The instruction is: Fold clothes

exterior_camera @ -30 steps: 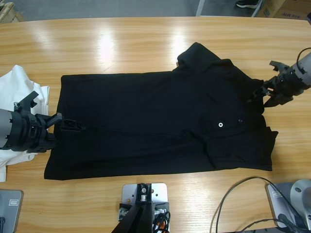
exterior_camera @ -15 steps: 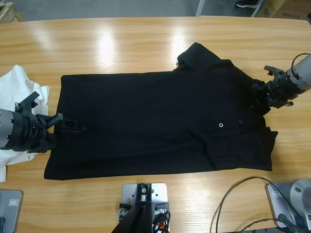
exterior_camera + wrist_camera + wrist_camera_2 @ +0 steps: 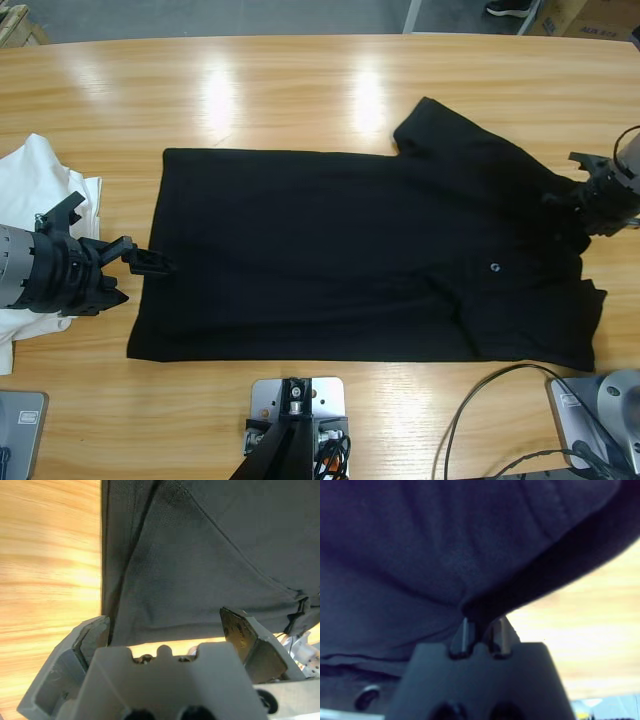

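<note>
Now the black polo [image 3: 370,260] has slid toward the right tool [image 3: 592,205].

The black polo [image 3: 350,250] lies spread flat mid-table; white shirts [image 3: 40,185] are piled at its left end.

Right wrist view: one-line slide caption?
Right end effector shut on a pinched fold of the black polo, wooden table showing beside it.

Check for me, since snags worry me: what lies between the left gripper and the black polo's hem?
Only air; in the high view one finger of the left gripper reaches over the black polo.
</note>
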Robot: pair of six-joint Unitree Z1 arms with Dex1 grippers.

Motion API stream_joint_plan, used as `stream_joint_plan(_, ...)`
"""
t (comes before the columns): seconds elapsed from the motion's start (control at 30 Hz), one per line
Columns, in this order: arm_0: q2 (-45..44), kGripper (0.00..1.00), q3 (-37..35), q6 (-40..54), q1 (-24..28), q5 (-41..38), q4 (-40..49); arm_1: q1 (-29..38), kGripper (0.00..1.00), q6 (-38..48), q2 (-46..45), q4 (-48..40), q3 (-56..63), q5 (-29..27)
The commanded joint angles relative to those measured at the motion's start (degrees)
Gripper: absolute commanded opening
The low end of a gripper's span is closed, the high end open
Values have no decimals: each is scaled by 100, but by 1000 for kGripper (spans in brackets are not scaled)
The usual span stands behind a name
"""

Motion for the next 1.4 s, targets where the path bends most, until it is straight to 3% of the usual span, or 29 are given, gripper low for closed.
stream_joint_plan(0.03, 275, 877, 104, 118, -31, 100, -35, -105, 1000, 330, -846, 899, -464, -93)
stream_joint_plan(0.17, 178, 867, -15, 232, 43, 248, -106, -81, 1000, 244, -1242, 1558, -1287, 235)
stream_joint_plan(0.3, 118, 862, -484, 821, 862, 67, -192, 129, 1000, -172, -1041, 1999, -2267, 582)
stream_joint_plan(0.47, 521, 910, -1087, 1529, 1625, -260, -35, 211, 992, -1183, 100, 2390, -3591, 898)
stream_joint_plan(0.53, 799, 918, -1282, 1923, 1723, -368, -46, 211, 912, -1670, 674, 2476, -4182, 1207)
stream_joint_plan(0.63, 1075, 853, -1527, 2099, 1802, -368, -44, 243, 904, -2240, 1641, 2604, -5150, 1645)
stream_joint_plan(0.77, 1382, 881, -1739, 1835, 1971, -392, -37, 274, 849, -2895, 2728, 2824, -6444, 2151)
stream_joint_plan(1.03, 2442, 864, -2411, 1577, 2544, 9, 158, 637, 849, -2978, 3821, 3478, -8010, 1918)
stream_joint_plan(1.4, 2737, 867, -2471, 1638, 2579, 1, 158, 839, 793, -3027, 4716, 3991, -8982, 1710)
